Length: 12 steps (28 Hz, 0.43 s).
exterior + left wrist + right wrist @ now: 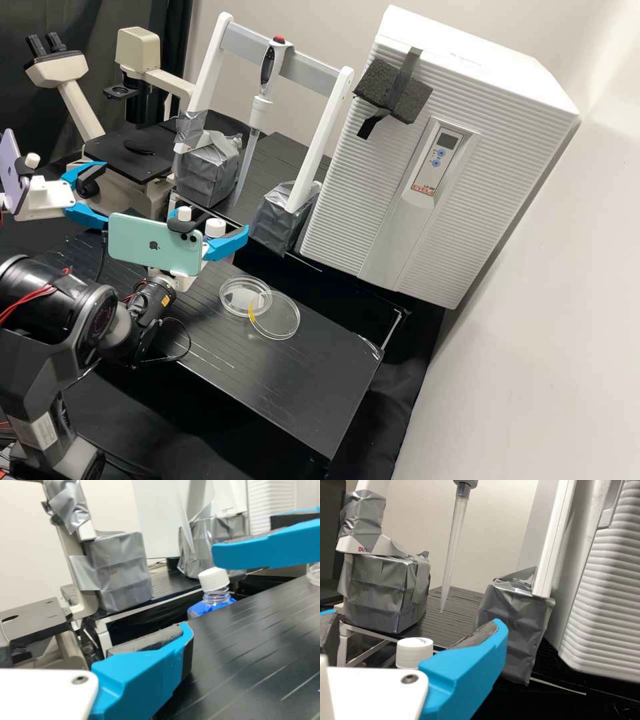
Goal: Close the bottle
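The bottle [215, 597] stands left of centre in the high view, at the far edge of the surface [280, 373], with its cap [215, 227] already on. The right end effector [213, 235] brackets the cap, jaws wide and not visibly gripping. The left end effector [105, 195] hangs wide open at far left. Best to centre on the cap, pinch squarely, then twist. Room is tight: the taped block [207, 167] and pipette [250, 143] crowd behind, and the dishes [243, 293] lie near.
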Tool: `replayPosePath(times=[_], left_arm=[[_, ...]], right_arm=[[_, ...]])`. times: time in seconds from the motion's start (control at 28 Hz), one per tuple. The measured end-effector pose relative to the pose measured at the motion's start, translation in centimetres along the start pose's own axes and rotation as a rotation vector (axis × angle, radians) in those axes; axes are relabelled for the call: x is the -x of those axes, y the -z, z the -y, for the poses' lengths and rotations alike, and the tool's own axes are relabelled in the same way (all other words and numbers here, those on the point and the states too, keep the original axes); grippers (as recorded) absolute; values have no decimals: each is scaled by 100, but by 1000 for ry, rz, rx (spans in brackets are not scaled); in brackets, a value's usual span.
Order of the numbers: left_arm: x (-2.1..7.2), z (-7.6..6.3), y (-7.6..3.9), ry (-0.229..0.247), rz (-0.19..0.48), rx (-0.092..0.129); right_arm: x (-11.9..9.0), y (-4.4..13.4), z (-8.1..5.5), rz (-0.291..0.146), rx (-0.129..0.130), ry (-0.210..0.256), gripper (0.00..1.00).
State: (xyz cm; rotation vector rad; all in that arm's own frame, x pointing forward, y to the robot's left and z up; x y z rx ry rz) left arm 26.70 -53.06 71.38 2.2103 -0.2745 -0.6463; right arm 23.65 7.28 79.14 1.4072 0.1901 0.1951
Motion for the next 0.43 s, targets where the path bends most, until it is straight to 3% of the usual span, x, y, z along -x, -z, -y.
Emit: replayPosePath(times=[0.11, 0.21, 0.43], left_arm=[[13, 10, -7, -9, -33, -37], [23, 11, -7, -32, -36, -44], [65, 49, -5, -17, -52, -42]], right_arm=[[0, 1, 1, -1, 1, 1, 100], [0, 1, 1, -1, 1, 1, 100], [0, 1, 1, -1, 1, 1, 100]])
